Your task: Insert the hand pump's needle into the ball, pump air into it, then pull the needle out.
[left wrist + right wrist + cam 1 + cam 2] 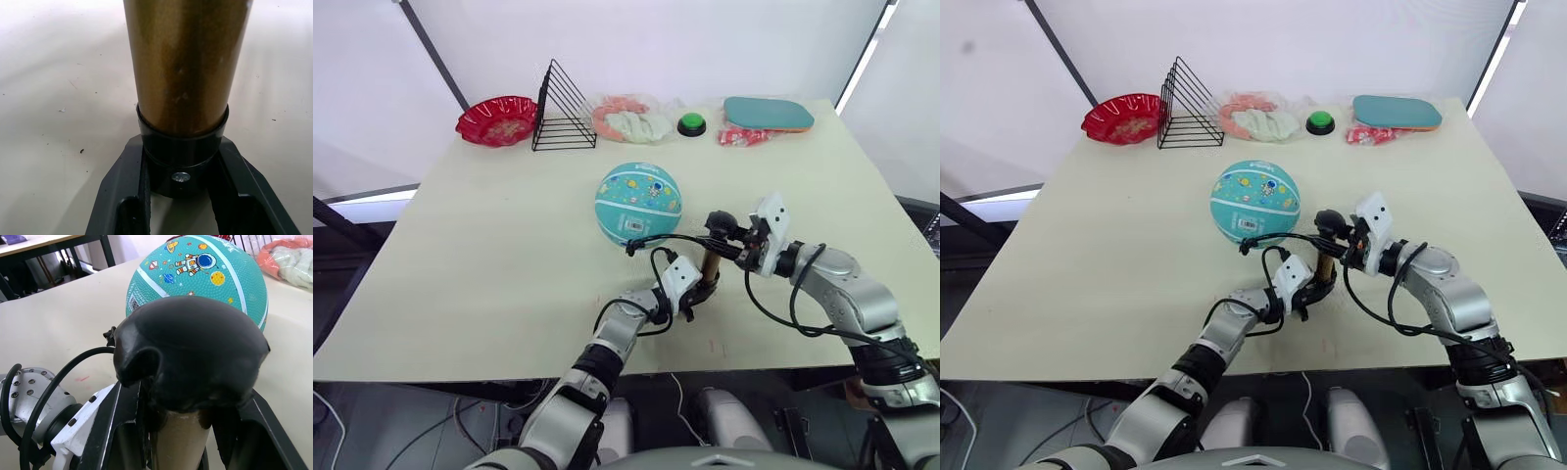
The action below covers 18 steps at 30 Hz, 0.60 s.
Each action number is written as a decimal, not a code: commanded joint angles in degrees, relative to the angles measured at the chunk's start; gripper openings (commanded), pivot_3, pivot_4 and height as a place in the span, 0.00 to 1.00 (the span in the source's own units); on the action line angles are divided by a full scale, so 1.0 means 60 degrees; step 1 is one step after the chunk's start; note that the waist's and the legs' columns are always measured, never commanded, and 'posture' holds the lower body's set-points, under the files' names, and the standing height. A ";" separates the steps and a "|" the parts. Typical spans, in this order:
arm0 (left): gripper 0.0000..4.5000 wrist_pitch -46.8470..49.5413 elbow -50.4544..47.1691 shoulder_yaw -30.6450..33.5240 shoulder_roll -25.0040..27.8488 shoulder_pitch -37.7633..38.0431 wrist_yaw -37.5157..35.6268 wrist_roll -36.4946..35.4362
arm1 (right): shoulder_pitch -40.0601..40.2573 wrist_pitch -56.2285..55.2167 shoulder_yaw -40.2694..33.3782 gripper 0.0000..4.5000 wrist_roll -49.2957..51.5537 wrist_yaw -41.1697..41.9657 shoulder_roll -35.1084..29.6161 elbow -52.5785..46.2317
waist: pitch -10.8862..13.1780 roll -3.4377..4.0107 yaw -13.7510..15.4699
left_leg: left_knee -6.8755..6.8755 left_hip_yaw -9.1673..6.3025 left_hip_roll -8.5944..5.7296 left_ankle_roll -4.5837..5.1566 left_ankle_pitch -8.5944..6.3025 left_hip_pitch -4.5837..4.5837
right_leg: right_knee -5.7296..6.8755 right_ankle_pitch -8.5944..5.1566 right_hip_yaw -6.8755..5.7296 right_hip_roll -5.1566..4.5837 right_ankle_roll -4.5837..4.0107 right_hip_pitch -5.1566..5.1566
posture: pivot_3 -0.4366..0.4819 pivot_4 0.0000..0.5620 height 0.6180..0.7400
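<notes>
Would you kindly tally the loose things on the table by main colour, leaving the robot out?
Red: 2, the bowl and the small packet
Teal: 2, the ball and the flat case
Black: 1, the wire rack
Gold: 1, the hand pump
Green: 1, the button
Pink and white: 1, the plastic bag
Total: 8

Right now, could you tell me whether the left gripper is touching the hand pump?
Touching: in the left wrist view, the left gripper clamps the black base of the upright hand pump on both sides.
</notes>
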 commanded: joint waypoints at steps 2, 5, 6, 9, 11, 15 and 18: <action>0.23 0.0342 0.0218 -0.0040 0.0109 0.0290 -0.0052 0.0036 | 0.0647 0.0604 0.0724 0.25 -0.0688 -0.0027 0.0000 0.0689 | 0.0000 0.0000 -0.0003 | -0.0002 0.0000 0.0000 0.0000 0.0000 0.0003 | 0.0000 0.0000 0.0000 0.0000 0.0000 0.0000 | 0.48 0.27 1.00; 0.23 0.0315 0.0220 -0.0040 0.0117 0.0282 -0.0022 0.0051 | 0.0659 0.0632 0.0711 0.25 -0.0728 -0.0051 0.0016 0.0603 | 0.0000 0.0000 -0.0004 | -0.0013 -0.0001 0.0000 0.0000 0.0000 0.0006 | -0.0001 -0.0001 0.0000 0.0000 -0.0002 0.0011 | 0.48 0.27 1.00; 0.23 0.0315 0.0206 -0.0040 0.0116 0.0287 -0.0009 0.0053 | 0.0669 0.0653 0.0697 0.25 -0.0726 -0.0062 0.0017 0.0551 | 0.0000 0.0000 -0.0003 | -0.0015 -0.0002 0.0000 0.0000 0.0000 0.0008 | -0.0001 -0.0002 0.0000 0.0000 -0.0003 0.0015 | 0.48 0.27 1.00; 0.23 0.0310 0.0179 -0.0045 0.0120 0.0298 0.0007 0.0058 | 0.0701 0.0632 0.0701 0.25 -0.0794 -0.0076 -0.0003 0.0495 | 0.0000 0.0000 -0.0003 | -0.0020 -0.0002 0.0000 0.0000 0.0000 0.0010 | -0.0002 -0.0004 -0.0001 -0.0001 -0.0006 0.0015 | 0.48 0.27 1.00; 0.23 0.0320 0.0150 -0.0042 0.0130 0.0298 0.0000 0.0051 | 0.0720 0.0623 0.0704 0.25 -0.0830 -0.0075 -0.0007 0.0466 | 0.0000 0.0000 -0.0003 | -0.0020 -0.0002 0.0000 0.0000 0.0000 0.0010 | -0.0002 -0.0005 -0.0001 -0.0001 -0.0007 0.0015 | 0.48 0.27 1.00; 0.23 0.0371 -0.0005 0.0068 0.0154 0.0264 -0.0074 -0.0089 | 0.0706 0.0613 0.0672 0.25 -0.0869 -0.0095 0.0006 0.0407 | 0.0001 0.0001 -0.0003 | -0.0021 -0.0003 0.0000 -0.0001 0.0000 0.0010 | -0.0004 -0.0005 -0.0001 -0.0001 -0.0007 0.0015 | 0.48 0.27 1.00; 0.46 0.0531 -0.0342 0.0257 0.0120 0.0246 -0.0248 -0.0391 | 0.0653 0.0601 0.0640 0.25 -0.0894 -0.0112 0.0020 0.0372 | 0.0007 -0.0006 -0.0002 | -0.0022 -0.0003 0.0000 0.0000 0.0000 0.0010 | -0.0004 -0.0005 -0.0002 -0.0001 -0.0007 0.0014 | 0.48 0.27 1.00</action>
